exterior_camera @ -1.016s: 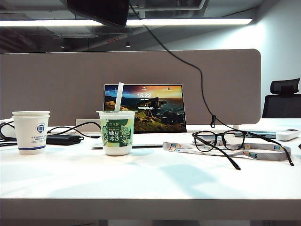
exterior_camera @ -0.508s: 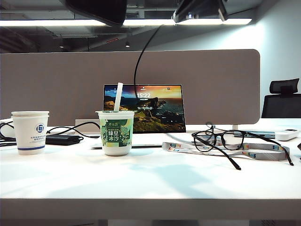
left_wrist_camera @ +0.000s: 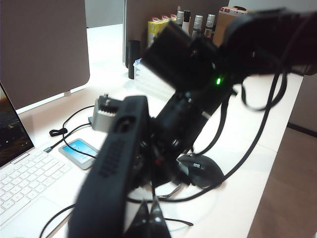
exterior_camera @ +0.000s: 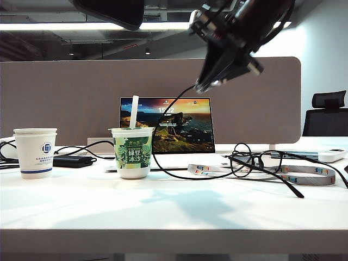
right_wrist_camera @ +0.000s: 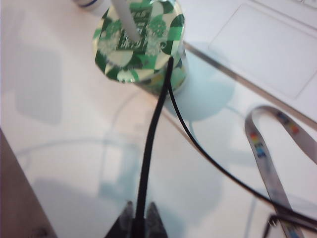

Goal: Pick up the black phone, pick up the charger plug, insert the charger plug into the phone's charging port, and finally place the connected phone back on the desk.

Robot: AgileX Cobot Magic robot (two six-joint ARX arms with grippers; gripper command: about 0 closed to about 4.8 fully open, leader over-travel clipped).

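Observation:
The black phone (exterior_camera: 111, 12) hangs high at the exterior view's top left, above the desk (exterior_camera: 174, 212). In the left wrist view it is a blurred black slab (left_wrist_camera: 114, 168) close to the lens, and my left gripper (left_wrist_camera: 151, 218) is shut on it. My right gripper (exterior_camera: 199, 86) has come down from the top right, above the laptop. It is shut (right_wrist_camera: 138, 220) on the plug end of the thin black cable (exterior_camera: 163, 163). The charger plug itself is hidden between the fingers. The cable drops in a loop onto the desk in front of the laptop.
A green dessert cup (exterior_camera: 134, 152) with a straw stands centre-left, near the top of the right wrist view. Around it are a paper cup (exterior_camera: 35, 152), an open laptop (exterior_camera: 168, 125), black glasses (exterior_camera: 266, 163), a lanyard (exterior_camera: 304, 176) and a mouse (left_wrist_camera: 200, 171).
The right arm swung down into view from the top right, pulling the cable left into a loop in front of the laptop. The glasses shifted a little. The phone stayed high.

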